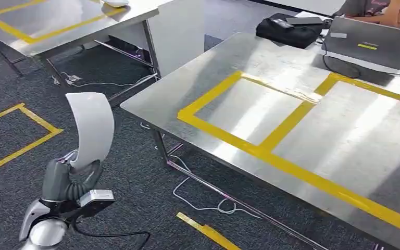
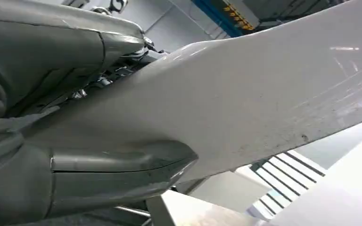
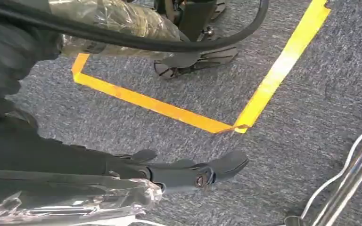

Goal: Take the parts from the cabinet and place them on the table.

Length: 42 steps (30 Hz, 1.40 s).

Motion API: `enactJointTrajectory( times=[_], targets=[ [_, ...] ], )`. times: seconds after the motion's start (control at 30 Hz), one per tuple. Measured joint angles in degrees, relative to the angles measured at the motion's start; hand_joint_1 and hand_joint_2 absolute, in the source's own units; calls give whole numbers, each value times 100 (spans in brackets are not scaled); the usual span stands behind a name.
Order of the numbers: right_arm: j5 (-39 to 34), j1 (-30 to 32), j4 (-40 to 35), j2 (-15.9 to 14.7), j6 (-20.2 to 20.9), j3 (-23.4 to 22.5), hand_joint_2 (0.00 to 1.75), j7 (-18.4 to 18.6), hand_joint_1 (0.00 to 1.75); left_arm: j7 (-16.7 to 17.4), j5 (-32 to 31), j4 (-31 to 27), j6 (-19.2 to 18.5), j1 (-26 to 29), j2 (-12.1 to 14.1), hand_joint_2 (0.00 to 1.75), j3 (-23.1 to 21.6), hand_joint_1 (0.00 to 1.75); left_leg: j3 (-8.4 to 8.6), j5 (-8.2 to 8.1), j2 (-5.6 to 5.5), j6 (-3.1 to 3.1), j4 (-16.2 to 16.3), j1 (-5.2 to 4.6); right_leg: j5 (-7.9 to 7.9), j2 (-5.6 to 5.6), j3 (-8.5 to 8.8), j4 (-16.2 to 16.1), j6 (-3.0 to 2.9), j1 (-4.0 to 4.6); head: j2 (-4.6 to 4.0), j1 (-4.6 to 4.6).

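White and curved, the part [image 1: 91, 133] stands upright in the left hand [image 1: 72, 183], low at the left of the head view, over dark carpet [image 1: 135, 172]. That hand grips it at its lower end; in the left wrist view the grey thumb [image 2: 122, 165] lies against the part's smooth white face [image 2: 245, 99], so the hold looks firm. The steel table [image 1: 271, 67], marked with yellow tape [image 1: 291, 120] into two bays, sits ahead and to the right, and nothing from the cabinet lies in either bay yet.

My read: the pick is done, the carry is on, and the placing is still to come. The part is well apart from the table edge, so the arm has to reach across and set it down inside a taped bay.

The right hand [image 3: 188, 172] hangs over the carpet near a taped floor corner [image 3: 238, 127], fingers spread straight, holding nothing.

What's hard to tell: the left hand's fingers are mostly behind the part, so how far they wrap round it isn't clear. A person [image 1: 380, 10] sits at the far corner behind a laptop [image 1: 370, 44], cut off by the frame. A black bag [image 1: 289, 28] rests beside it.
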Motion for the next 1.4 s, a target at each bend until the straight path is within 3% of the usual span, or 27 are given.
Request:
enactJointTrajectory(
  times=[0.9,1.07,1.1,1.13,1.17,1.23,1.27,1.3,1.33,1.4],
  targets=[
    [83,-1,0,0,33,17,175,50,0,-88,-52,-94,-94,225,53,175,166,175,-1,0,0,0,0,0,0,-1,-1,0,0,0,0,0],
    [83,-2,0,2,116,31,175,7,0,-151,-50,-92,-212,153,50,175,206,175,-13,3,9,87,33,-32,46,37,-16,-57,90,-34,0,-4],
    [83,-5,0,-2,118,37,175,4,0,-153,-63,-92,-227,112,33,175,203,175,30,58,55,132,-89,18,33,49,-60,-52,114,-8,0,-2],
    [83,-5,0,-4,118,42,175,0,0,-153,-70,-92,-258,66,24,175,201,175,54,88,119,149,-139,35,-46,-109,-95,39,107,-10,0,4],
    [83,-13,0,-4,114,42,175,0,0,-151,-83,-92,-271,21,24,175,204,175,47,95,159,177,-153,39,-261,-240,-240,314,119,-3,0,29],
    [83,-22,0,-11,111,44,175,9,0,-88,-133,-74,-313,-40,18,175,199,175,32,91,277,180,-151,37,-723,-320,-697,1252,160,-26,0,28],
    [83,-20,0,-15,109,44,175,13,0,-59,-146,-59,-319,-70,15,175,190,175,25,88,344,176,-149,37,-857,-323,-898,1658,181,-29,0,35],
    [83,-12,0,-13,111,50,175,26,0,-31,-166,-35,-321,-103,4,175,188,175,26,84,409,171,-148,38,-830,-331,-961,1782,196,-43,0,33],
    [83,-2,0,-13,109,55,175,35,0,-29,-177,-15,-321,-135,-4,175,186,175,27,76,460,156,-142,40,-674,-347,-878,1619,212,-62,0,31],
    [83,1,0,-37,107,55,175,50,0,-11,-179,15,-323,-203,-15,175,175,175,39,39,581,93,-108,66,-174,-488,-354,639,239,-86,0,33]
  ],
)
